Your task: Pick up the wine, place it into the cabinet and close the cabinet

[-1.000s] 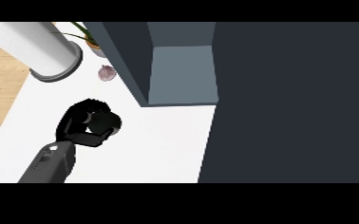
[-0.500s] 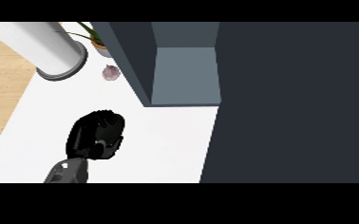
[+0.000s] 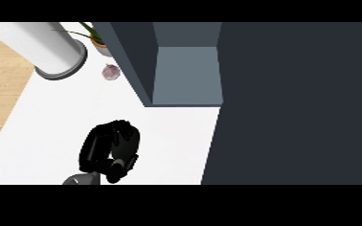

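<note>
Left hand (image 3: 109,151), lower left of the frame, curls its fingers round a dark object, presumably the wine, over the white bench (image 3: 50,124), short of the open cabinet (image 3: 185,79) at upper centre.

Even, flat light falls on the white counter (image 3: 56,124) around my left hand (image 3: 106,151), which shows as a near-featureless black mass with no glare. Up and right of my hand the cabinet (image 3: 187,76) interior is a dull grey-blue, its door (image 3: 283,105) darker still. Edges stay crisp.
</note>
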Motion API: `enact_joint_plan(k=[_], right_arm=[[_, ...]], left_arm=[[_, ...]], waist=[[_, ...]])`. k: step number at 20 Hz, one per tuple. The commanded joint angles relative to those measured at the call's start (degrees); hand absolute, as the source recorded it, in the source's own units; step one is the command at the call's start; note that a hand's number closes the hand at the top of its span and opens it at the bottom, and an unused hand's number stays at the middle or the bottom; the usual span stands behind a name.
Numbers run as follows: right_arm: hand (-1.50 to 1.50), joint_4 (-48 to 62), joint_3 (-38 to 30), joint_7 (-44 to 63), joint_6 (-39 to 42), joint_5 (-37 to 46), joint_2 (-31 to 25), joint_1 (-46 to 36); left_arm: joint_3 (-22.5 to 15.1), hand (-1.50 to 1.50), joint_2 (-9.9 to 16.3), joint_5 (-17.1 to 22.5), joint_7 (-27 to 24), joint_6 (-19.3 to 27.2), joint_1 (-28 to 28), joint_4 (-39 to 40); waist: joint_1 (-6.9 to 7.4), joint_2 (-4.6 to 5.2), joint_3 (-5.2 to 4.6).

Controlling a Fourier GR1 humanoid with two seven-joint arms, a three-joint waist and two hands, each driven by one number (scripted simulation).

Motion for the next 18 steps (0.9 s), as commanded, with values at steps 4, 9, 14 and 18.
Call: enact_joint_plan(k=[4,9,14,18], right_arm=[[-1.50,-10.8,-1.2,-2.1,1.2,0.3,-2.9,7.5],[-1.50,-12.6,2.4,1.8,-0.7,4.7,-3.0,6.3],[-1.50,-13.0,1.7,-0.8,-0.5,2.7,-4.7,9.0],[-1.50,-13.7,-1.6,-2.3,1.3,-1.7,-6.2,9.3]], left_arm=[[-6.3,1.50,-2.7,2.1,12.9,2.5,5.4,-15.8],[-16.4,1.50,-2.8,0.8,9.6,12.1,11.0,-20.5],[-16.3,1.50,-2.8,1.6,16.9,19.4,3.6,-23.7],[-18.0,1.50,-2.8,0.8,13.6,25.7,2.2,-20.8]], waist=[[-0.22,0.21,-0.05],[-0.43,0.20,-0.23],[-0.86,0.33,-0.18],[-0.98,0.46,-0.17]])
